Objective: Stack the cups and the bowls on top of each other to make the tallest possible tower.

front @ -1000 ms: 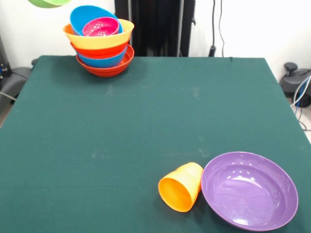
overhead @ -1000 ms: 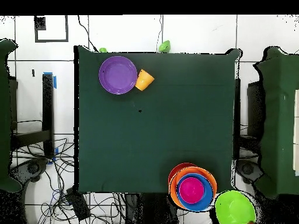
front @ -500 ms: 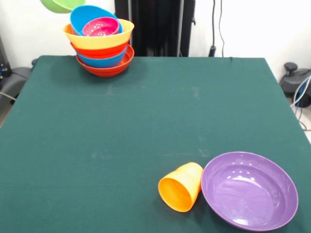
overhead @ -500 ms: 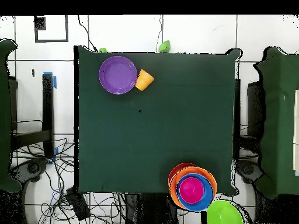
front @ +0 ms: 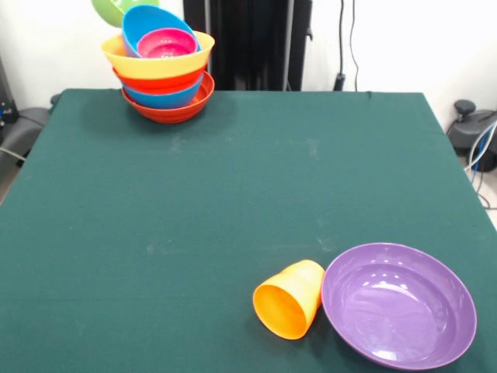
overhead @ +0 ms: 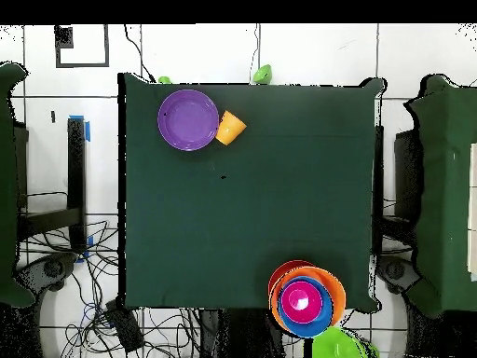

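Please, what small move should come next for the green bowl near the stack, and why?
Probably bring the green bowl a little further over the tower and centre it before lowering. It sits behind and beside the top blue bowl, not yet above the magenta bowl; in the overhead view it lies off the table edge. The blue bowl looks tilted, so lower gently. What carries the green bowl is not visible.

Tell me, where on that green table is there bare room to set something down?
Nearly all of the green cloth table is bare: the whole middle between the tower of nested plastic bowls in one corner and the tipped orange plastic cup touching the wide purple plastic bowl near the opposite edge. Only those two spots are crowded.
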